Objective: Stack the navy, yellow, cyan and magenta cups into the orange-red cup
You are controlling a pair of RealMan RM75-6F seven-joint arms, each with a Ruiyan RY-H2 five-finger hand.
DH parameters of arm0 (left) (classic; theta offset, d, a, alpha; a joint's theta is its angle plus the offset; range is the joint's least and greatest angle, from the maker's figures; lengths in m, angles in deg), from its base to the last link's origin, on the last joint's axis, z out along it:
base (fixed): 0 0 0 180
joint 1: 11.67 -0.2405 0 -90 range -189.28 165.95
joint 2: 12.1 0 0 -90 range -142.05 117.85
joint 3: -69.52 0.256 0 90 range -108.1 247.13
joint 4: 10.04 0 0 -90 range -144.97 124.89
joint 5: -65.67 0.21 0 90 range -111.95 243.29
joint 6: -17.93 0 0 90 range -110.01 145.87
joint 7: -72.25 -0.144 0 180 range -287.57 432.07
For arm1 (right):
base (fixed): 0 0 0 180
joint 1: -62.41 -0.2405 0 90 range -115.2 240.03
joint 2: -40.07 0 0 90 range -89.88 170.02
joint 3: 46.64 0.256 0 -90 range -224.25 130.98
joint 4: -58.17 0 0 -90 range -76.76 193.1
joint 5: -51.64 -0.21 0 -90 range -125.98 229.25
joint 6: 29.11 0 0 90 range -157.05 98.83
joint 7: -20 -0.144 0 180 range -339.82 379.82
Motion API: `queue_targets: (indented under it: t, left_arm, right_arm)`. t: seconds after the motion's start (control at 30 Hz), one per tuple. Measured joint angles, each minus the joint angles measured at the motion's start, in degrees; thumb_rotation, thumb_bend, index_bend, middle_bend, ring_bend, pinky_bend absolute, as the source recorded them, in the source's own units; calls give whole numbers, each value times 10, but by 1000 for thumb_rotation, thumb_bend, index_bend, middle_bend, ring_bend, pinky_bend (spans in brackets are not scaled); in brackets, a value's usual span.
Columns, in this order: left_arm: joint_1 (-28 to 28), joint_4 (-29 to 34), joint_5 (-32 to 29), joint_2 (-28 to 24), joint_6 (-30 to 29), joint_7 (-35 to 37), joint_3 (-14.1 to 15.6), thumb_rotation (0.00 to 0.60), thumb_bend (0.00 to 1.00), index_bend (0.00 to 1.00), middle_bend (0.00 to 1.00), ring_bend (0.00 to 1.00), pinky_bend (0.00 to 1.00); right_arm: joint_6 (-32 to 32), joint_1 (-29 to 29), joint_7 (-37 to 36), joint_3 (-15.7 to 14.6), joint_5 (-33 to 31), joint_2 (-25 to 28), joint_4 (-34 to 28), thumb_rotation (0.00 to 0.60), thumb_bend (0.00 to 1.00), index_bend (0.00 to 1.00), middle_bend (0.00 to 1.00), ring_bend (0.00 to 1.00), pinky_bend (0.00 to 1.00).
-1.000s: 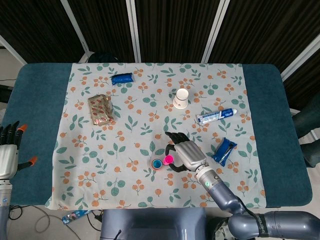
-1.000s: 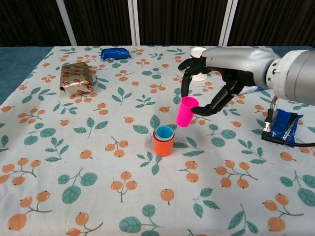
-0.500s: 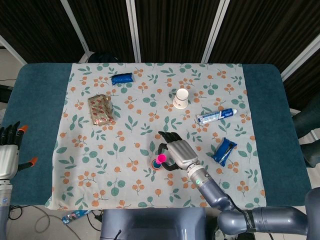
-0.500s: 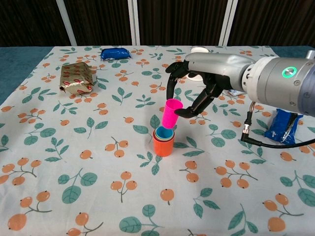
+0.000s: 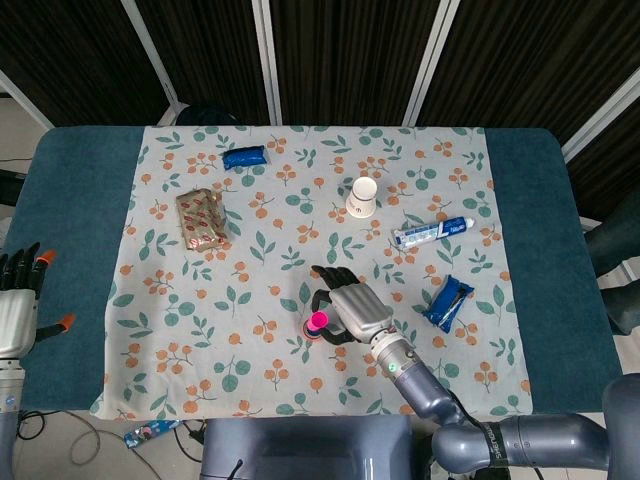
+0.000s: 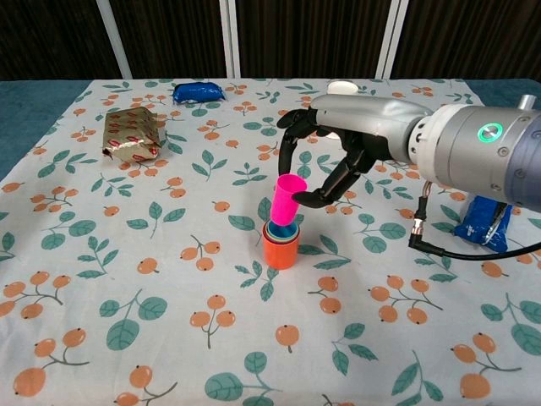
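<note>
The orange-red cup [image 6: 280,250] stands upright near the middle of the cloth, with a cyan rim [image 6: 275,227] and further nested cups showing inside it. My right hand [image 6: 331,161] holds the magenta cup [image 6: 286,201] between thumb and fingers, slightly tilted, its lower end just above the stack's mouth. From the head view the magenta cup [image 5: 318,321] covers the stack beside the right hand [image 5: 352,308]. My left hand [image 5: 17,300] hangs off the table's left edge, holding nothing, fingers apart.
A gold-and-red packet [image 5: 202,218] and a blue pouch [image 5: 245,157] lie at the back left. A white paper cup [image 5: 362,196], a toothpaste tube [image 5: 432,231] and a blue wrapper [image 5: 448,302] sit to the right of the stack.
My right hand carried the magenta cup leftward and down from beside the stack to over it; the cup's base now hovers just above the stack's mouth. The left hand stayed put.
</note>
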Motion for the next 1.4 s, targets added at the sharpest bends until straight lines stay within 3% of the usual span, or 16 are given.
queue_targets:
  t: [1.07,1.13,1.27,1.4]
  left_arm:
    - [-2,3,0,-3,0,4,-3,600,87,123,1,0,0]
    - [-2,2,1,-2,0,3,-3,600,87,122,1,0,0]
    - [-2,2,2,-2,0,2,-2,600,87,123,1,0,0]
    - [-2,1,3,-1,1,4,-2,600,87,122,0,0,0]
  right_arm:
    - [9,5,-23,-15,6,-15,25,600,434,480,0,52,70]
    - [11,5,-25,-16,6,-17,27,600,434,420,0,52,70]
    - [19,4,-26,-19,6,-16,31,600,434,128,0,24,70]
    - [43,-1,-24,-25,-2,-8,32,600,435,7,0,1,64]
